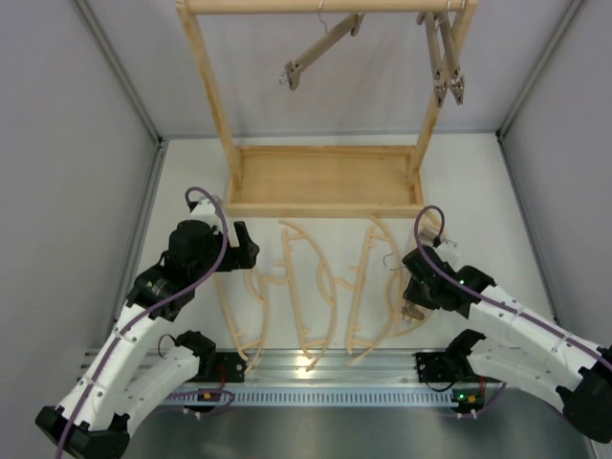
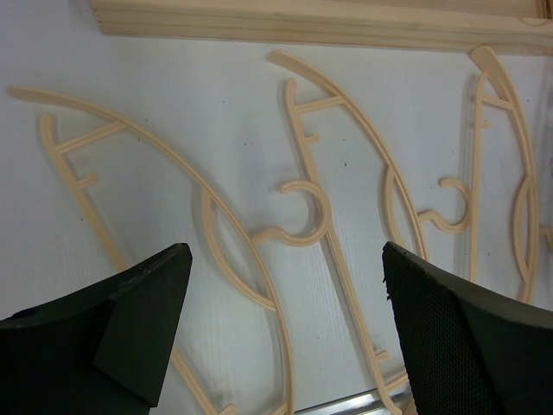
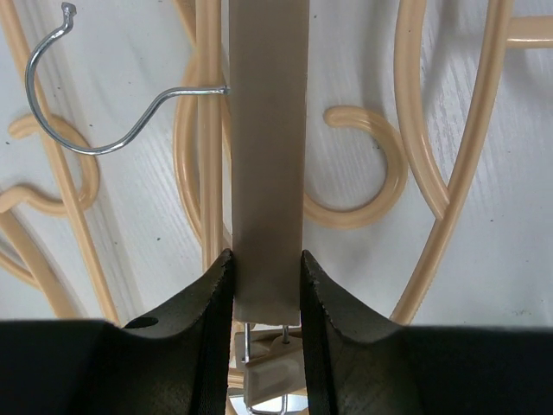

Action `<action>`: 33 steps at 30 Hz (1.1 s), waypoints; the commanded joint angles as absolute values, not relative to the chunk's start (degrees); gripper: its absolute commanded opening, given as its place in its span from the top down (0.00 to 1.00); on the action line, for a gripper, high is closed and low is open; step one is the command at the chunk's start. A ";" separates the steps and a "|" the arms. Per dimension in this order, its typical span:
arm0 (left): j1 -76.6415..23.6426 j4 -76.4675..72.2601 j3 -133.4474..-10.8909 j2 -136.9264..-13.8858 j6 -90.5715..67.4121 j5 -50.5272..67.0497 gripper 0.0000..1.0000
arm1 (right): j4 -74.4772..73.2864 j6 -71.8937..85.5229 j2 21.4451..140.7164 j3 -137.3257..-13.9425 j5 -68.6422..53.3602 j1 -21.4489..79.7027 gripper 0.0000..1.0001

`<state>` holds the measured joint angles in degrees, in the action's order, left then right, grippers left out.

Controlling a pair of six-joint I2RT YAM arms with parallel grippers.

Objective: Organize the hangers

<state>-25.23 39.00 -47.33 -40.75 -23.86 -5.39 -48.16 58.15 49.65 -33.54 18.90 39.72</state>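
Right gripper (image 3: 268, 270) is clamping one end of a straight clamp bar (image 3: 268, 130), with the jaws pressing on both of its narrow edges. Its metal hook (image 3: 86, 112) is jutting out sideways. The bar is sitting over the pale curved hangers (image 1: 316, 287), which are lying in a row on the table just ahead of the arm bases. Can't tell whether it is clear of them. Left gripper (image 2: 283, 255) is hanging wide open above the left-hand curved hangers, holding nothing.

Risks, as judged:
- The wire hook is riding close to the curved pieces and could snag one on the way up, dragging the row.
- The grip is out at the bar's end, so the long bar may pivot in the jaws and miss the rail.

The white table (image 1: 191, 182) is showing a fine grain. Beyond it, the wooden rack (image 1: 325, 208) is standing on its tray base. One hung bar (image 1: 320, 50) is slanting mid-rail, and a pair of bars (image 1: 445, 57) is dangling by the right post. Grey walls (image 1: 57, 143) are closing in both sides.
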 commanded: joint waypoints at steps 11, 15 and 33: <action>-25.49 36.39 -47.02 -41.13 -23.73 -5.80 0.04 | -48.43 62.13 52.47 -32.35 27.86 42.98 1.00; -25.49 36.47 -47.02 -41.13 -23.73 -5.80 0.04 | -47.02 64.07 54.40 -30.24 29.35 42.98 1.00; -25.40 36.47 -47.02 -41.40 -23.64 -5.62 0.04 | -48.33 62.76 48.44 -34.97 27.69 42.98 1.00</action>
<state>-25.23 38.98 -47.31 -41.15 -23.86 -5.39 -47.29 63.48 51.48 -29.80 26.81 42.00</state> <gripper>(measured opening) 0.956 0.292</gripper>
